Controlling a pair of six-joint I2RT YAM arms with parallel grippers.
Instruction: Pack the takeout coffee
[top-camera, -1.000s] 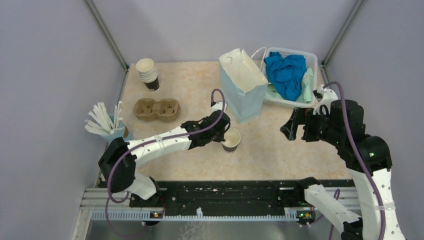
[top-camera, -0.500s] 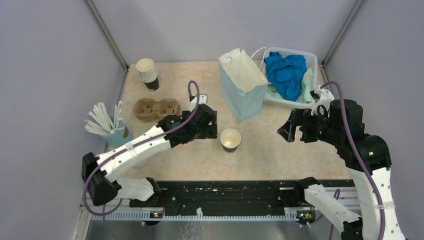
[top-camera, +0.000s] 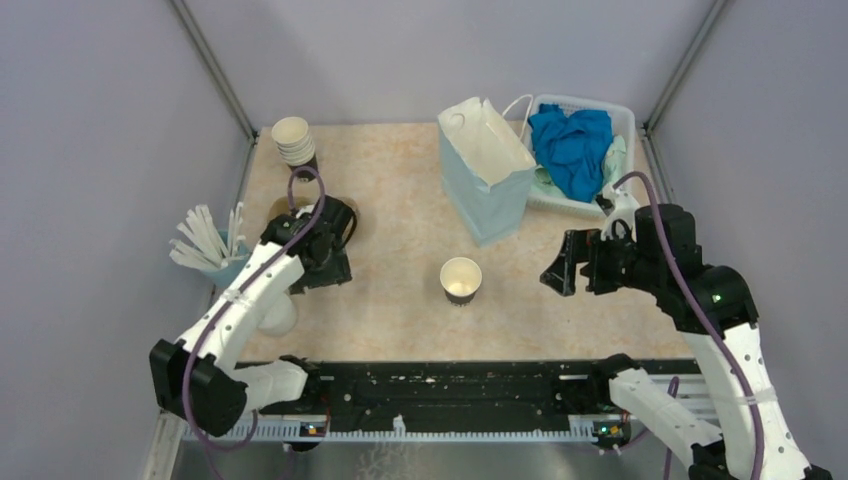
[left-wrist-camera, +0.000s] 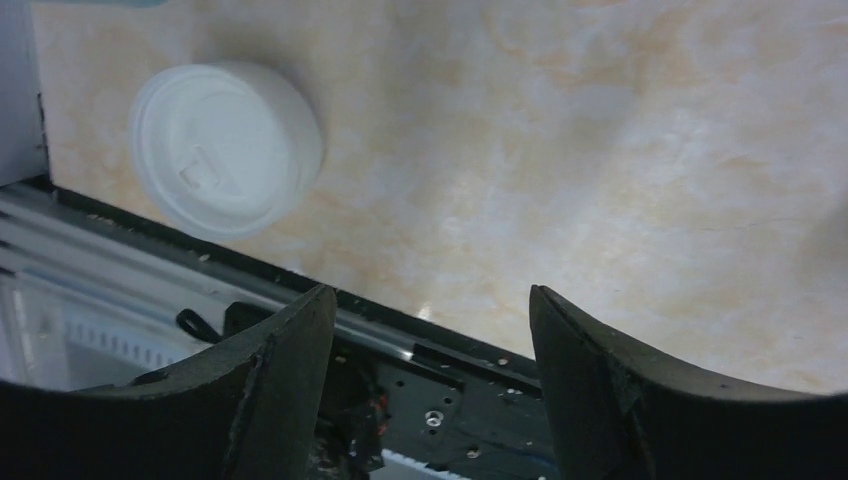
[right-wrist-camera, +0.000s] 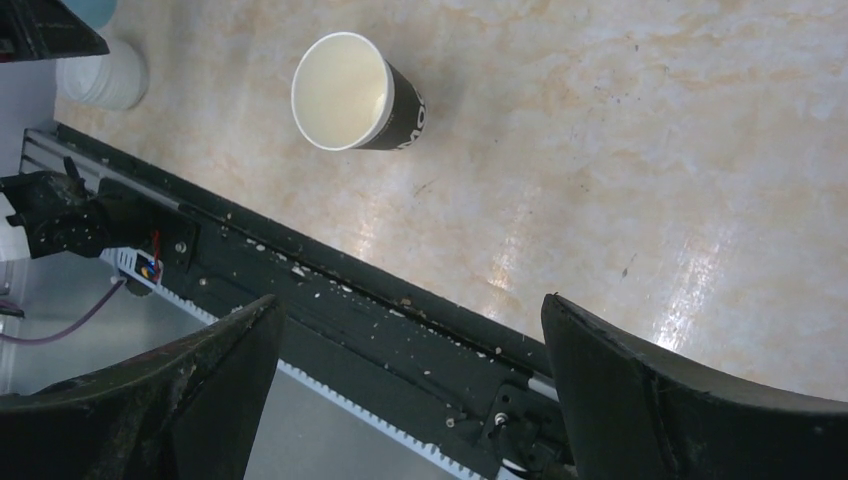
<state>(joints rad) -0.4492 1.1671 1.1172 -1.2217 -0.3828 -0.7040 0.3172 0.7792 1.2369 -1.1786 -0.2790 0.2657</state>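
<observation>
Beige marbled table (top-camera: 400, 170) carries everything. Pale blue paper bag (top-camera: 487, 185) stands at the far side, right of centre, mouth up and leaning a bit. White basket (top-camera: 628, 118) of blue cloth sits just beside it on the right.

Over the near-left part of the table hangs the left gripper (left-wrist-camera: 430, 300) — fingers wide apart, nothing between them. Right of centre hovers the right gripper (right-wrist-camera: 410, 310), also spread wide and empty.

Mid-table stands the takeout coffee cup (top-camera: 461, 279), upright, between the two grippers and on the near side of the bag. It is dark brown outside and cream inside, with no lid on it. At the near-left edge stands a stack of white lids (left-wrist-camera: 225, 148), well apart from the cup.

Judgement: lidding comes before bagging. Risks — the light open cup tips if a finger clips the rim. Too hard a squeeze crushes the paper wall. A lid pressed off-centre won't seat. The leaning bag may topple when the cup goes in.
</observation>
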